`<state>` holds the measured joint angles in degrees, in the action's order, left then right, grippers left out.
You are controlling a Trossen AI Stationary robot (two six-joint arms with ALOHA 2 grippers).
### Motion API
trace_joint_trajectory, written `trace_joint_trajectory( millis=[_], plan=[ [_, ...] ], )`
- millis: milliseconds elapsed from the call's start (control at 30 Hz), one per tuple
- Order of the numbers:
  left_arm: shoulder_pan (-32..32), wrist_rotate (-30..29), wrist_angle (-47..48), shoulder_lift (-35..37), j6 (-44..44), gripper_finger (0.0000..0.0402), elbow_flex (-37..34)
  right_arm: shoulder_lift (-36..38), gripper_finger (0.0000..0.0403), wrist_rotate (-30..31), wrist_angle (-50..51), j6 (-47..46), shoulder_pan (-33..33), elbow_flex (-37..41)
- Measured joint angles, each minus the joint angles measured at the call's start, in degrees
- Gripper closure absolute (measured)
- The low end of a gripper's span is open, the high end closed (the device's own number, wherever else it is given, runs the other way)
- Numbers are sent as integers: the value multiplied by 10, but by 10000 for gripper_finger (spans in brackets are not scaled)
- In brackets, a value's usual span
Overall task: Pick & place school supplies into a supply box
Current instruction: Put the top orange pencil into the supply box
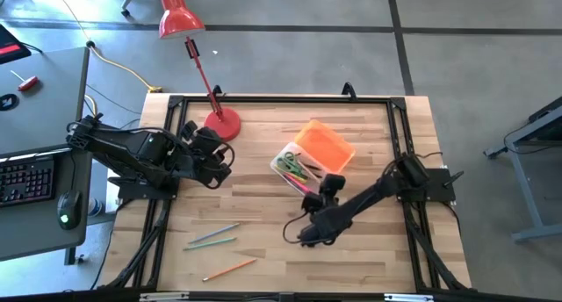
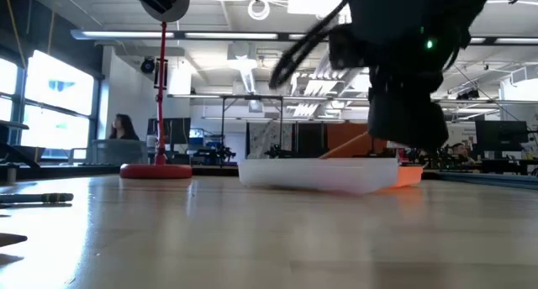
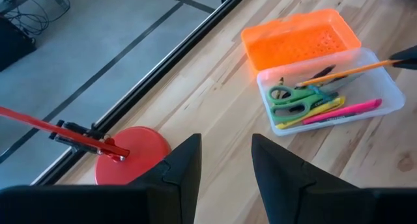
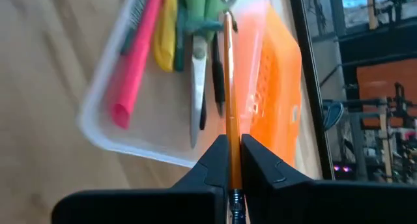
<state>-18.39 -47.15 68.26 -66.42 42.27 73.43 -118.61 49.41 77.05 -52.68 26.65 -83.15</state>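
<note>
Right gripper [image 4: 233, 160] is clamped tight on an orange pencil [image 4: 229, 87], fingers pressed to either side of the shaft. It sits just at the near edge of the supply box [image 1: 285, 166], and the pencil reaches out over the box's open tray. Inside the tray: green-handled scissors [image 3: 291, 99], a pink marker [image 3: 342, 111], a yellow highlighter [image 3: 313, 113] and a dark pen [image 4: 218, 81] (its far end is hidden among the others). The orange lid [image 1: 325, 144] lies open flat beside the tray, on the far side.

Left gripper [image 3: 225, 160] hangs by the red lamp base [image 1: 222, 124], fingers parted, nothing between them.

Still loose on the table [image 1: 369, 249], near the front edge: a grey pencil [image 1: 213, 233], a green pencil [image 1: 212, 243] and an orange pencil [image 1: 230, 268], well apart from the box.
</note>
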Motion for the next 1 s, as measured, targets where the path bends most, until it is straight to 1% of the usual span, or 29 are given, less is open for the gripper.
trace_joint_trajectory(
  millis=[200, 367, 500, 733, 867, 1000],
  plan=[
    [0, -1, -24, 0, -11, 236, 0, 0, 381, 11, -32, 1, -33, 53],
    [0, -4, -25, 0, -15, 236, 0, 0, 366, 10, -35, 4, -66, 68],
    [0, -5, -25, 0, -15, 236, 0, 0, 347, -1, -35, 40, -87, 59],
    [0, 26, -24, 0, -15, 236, 0, 0, 316, 0, -35, 83, -94, 29],
    [0, 49, -23, 0, -15, 236, 0, 0, 305, -18, -5, 107, -89, 0],
    [0, 55, -23, 0, -15, 236, 0, 11, 302, -37, 31, 129, -76, -15]
  ],
)
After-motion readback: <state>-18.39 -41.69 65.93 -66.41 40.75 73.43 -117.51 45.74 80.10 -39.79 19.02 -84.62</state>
